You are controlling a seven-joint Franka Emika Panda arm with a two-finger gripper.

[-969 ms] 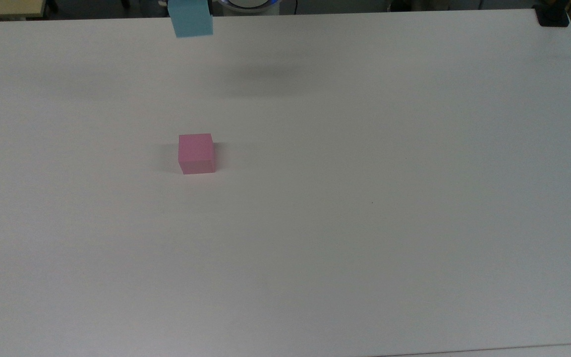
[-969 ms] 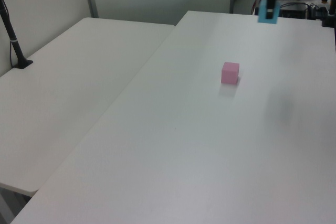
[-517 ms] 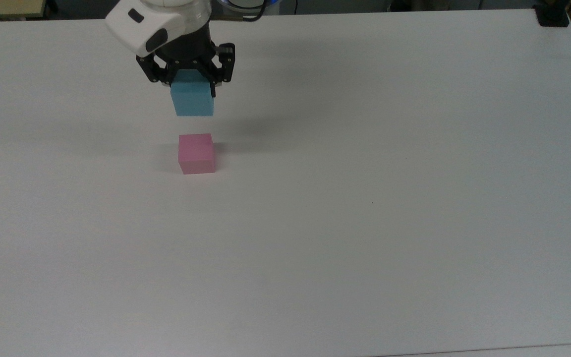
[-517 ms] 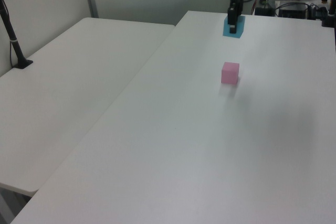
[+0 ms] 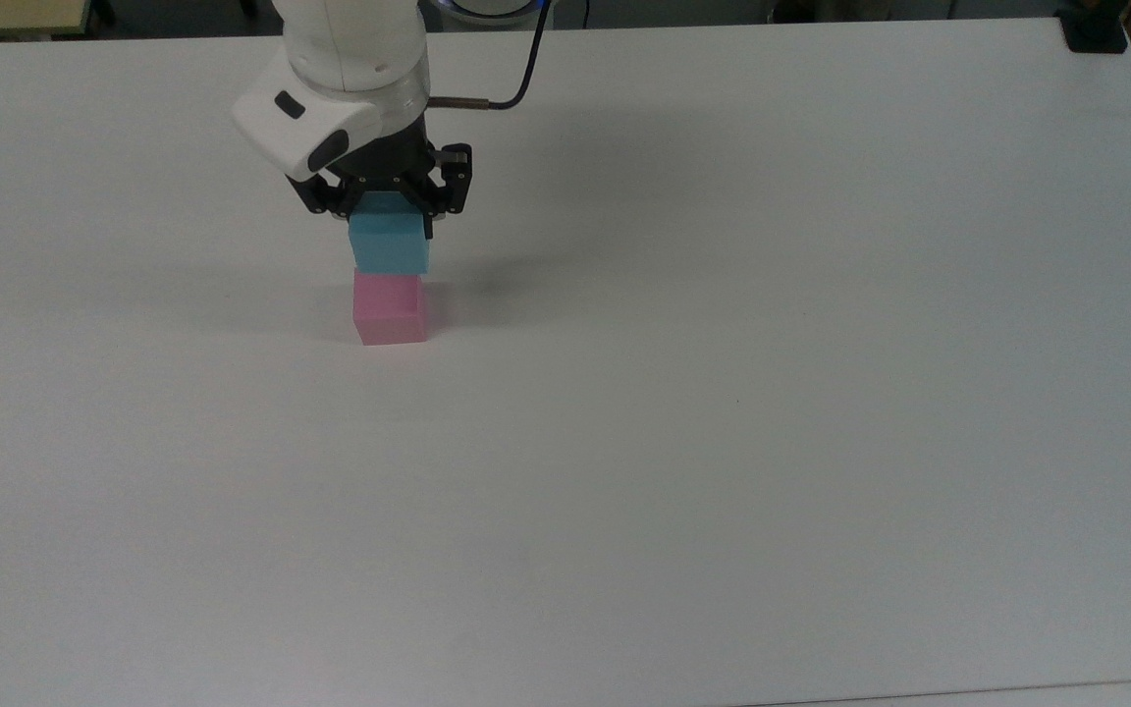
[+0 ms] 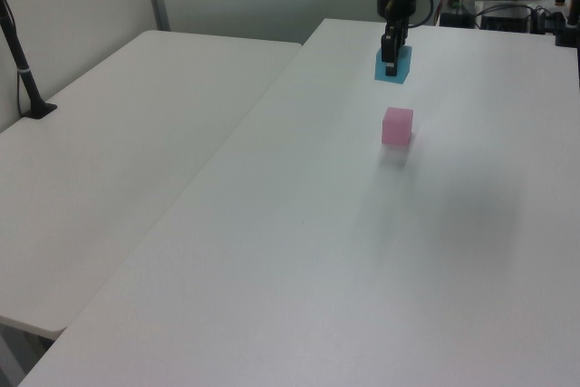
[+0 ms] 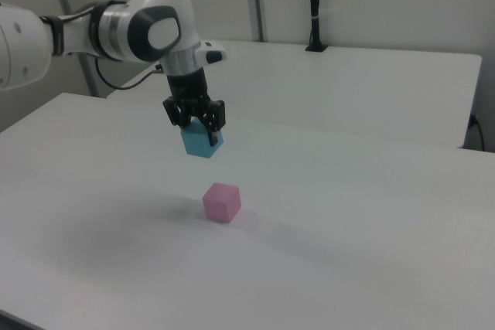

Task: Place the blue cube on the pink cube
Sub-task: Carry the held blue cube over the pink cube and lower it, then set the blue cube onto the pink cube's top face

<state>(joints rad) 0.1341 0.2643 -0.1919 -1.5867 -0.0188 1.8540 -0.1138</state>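
The pink cube (image 5: 389,308) (image 6: 397,126) (image 7: 222,202) rests on the white table (image 5: 723,393). The blue cube (image 5: 389,244) (image 6: 393,63) (image 7: 201,141) hangs in the air above it, held in my gripper (image 5: 387,218) (image 6: 390,59) (image 7: 197,129), which is shut on the cube's sides. In the right view a clear gap separates the two cubes, and the blue one hangs a little to the right view's left of the pink one. In the top view the blue cube's lower edge overlaps the pink cube's top.
A second white table (image 6: 118,151) adjoins at the left view's left, with a black post (image 6: 23,70) on it. A black cable (image 5: 526,69) trails from the arm. A dark clamp (image 5: 1096,34) sits at the table's far corner.
The arm has carried the blue cube down and toward the pink cube, from the table's far edge to just above the pink cube.
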